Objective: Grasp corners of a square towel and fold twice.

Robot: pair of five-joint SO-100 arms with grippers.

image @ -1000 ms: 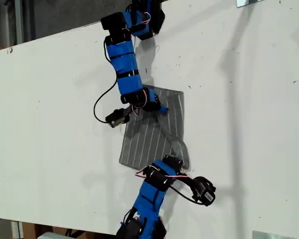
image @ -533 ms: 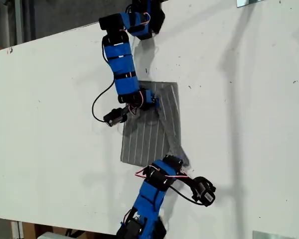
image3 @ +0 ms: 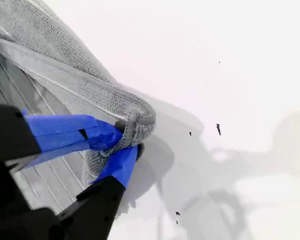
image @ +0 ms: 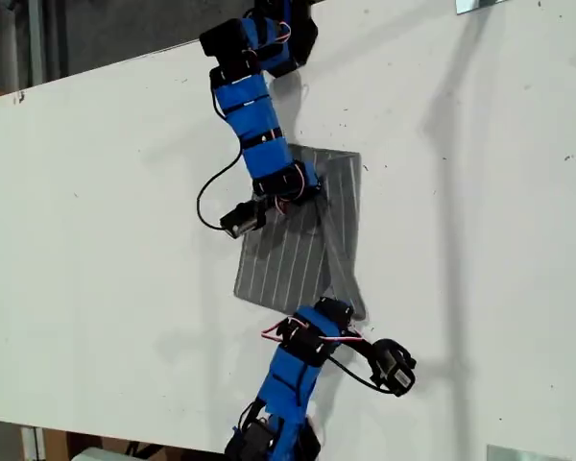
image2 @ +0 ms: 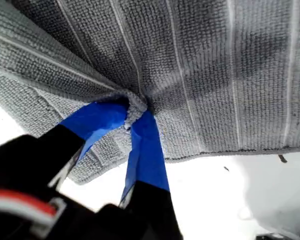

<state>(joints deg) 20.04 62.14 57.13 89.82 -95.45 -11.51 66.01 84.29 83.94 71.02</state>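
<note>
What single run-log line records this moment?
first gripper: shut on towel | second gripper: shut on towel corner | table: towel partly folded

The exterior view is evenly bright and sharp; soft grey shadows of the arms stretch across the white table (image: 96,240) toward the frame's upper right. Both wrist views are glare-washed on the table, with my own dark gripper bodies blurred in the lower left of each frame.
</note>
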